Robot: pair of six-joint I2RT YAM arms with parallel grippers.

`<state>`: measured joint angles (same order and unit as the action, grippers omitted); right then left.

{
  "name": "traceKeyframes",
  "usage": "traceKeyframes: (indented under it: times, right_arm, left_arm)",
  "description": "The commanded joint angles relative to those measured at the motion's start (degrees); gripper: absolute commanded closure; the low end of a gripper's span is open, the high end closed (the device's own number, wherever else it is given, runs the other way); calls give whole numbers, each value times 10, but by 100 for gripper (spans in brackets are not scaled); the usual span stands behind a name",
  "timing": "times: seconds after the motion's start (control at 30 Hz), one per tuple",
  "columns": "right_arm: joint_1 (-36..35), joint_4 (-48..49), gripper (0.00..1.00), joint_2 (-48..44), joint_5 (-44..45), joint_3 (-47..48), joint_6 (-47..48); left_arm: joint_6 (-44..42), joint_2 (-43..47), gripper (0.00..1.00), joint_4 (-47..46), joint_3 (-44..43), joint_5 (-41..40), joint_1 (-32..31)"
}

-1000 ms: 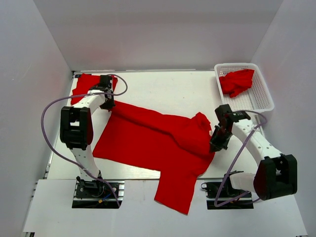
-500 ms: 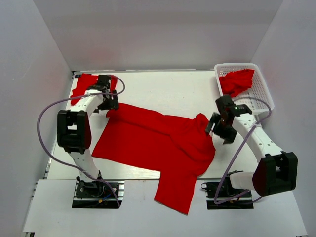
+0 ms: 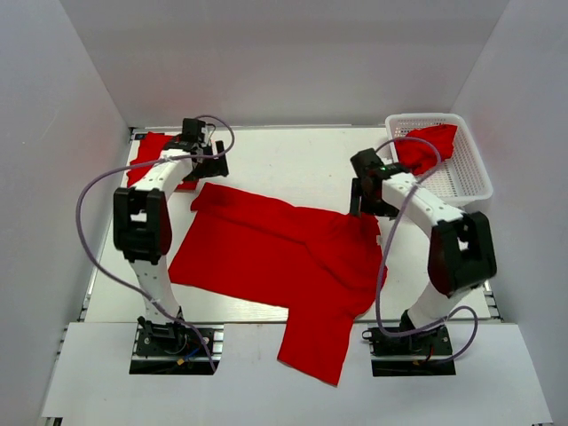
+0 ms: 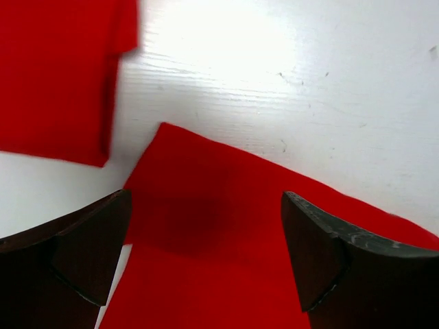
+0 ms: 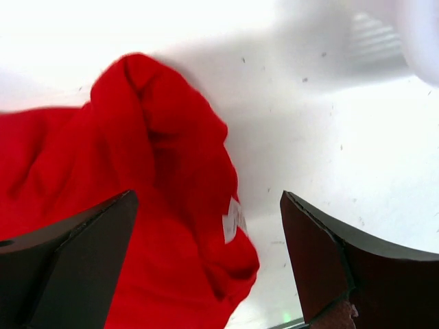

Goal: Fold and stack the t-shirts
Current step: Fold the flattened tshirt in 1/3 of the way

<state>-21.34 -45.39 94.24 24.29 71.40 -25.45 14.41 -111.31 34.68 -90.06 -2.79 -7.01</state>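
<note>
A large red t-shirt (image 3: 284, 257) lies spread across the table, with one sleeve hanging over the near edge. My left gripper (image 3: 211, 167) hovers open over its far left corner (image 4: 226, 233) and holds nothing. A folded red t-shirt (image 3: 151, 151) lies at the back left, also seen in the left wrist view (image 4: 62, 75). Open as well, my right gripper (image 3: 364, 200) sits above the bunched right edge (image 5: 158, 192) of the spread shirt, where a white label (image 5: 234, 221) shows.
A white basket (image 3: 484, 177) at the back right holds a crumpled red t-shirt (image 3: 426, 146). White walls close in the table on three sides. Purple cables loop beside both arms.
Both grippers opened and let go of the spread shirt. The left gripper rose toward the back. The right arm swung back and left to the shirt's far right edge.
</note>
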Motion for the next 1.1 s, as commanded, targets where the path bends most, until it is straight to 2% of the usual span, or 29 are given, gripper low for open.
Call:
traceKeyframes:
  times: [0.0, 0.23, 0.67, 0.77, 0.9, 1.07]
  right_arm:
    - [-13, 22, 10, 28, 66, 46, 37]
    - [-29, 50, 10, 118, 82, 84, 59]
    - [-48, 65, 10, 160, 57, 93, 80]
    - [-48, 55, 10, 165, 80, 92, 76]
    - [-42, 1, 10, 166, 170, 87, 31]
    - [-37, -76, 10, 155, 278, 76, -78]
  left_arm:
    - [-10, -36, 0, 1, -27, 42, -14]
    - [-16, -63, 0, -7, 12, 54, -30]
    - [20, -97, 0, 6, 57, 1, -30]
    - [32, -97, 0, 12, 62, -11, -20]
    - [53, -97, 0, 25, 74, -48, -20]
    - [71, -97, 0, 38, 86, -69, -14]
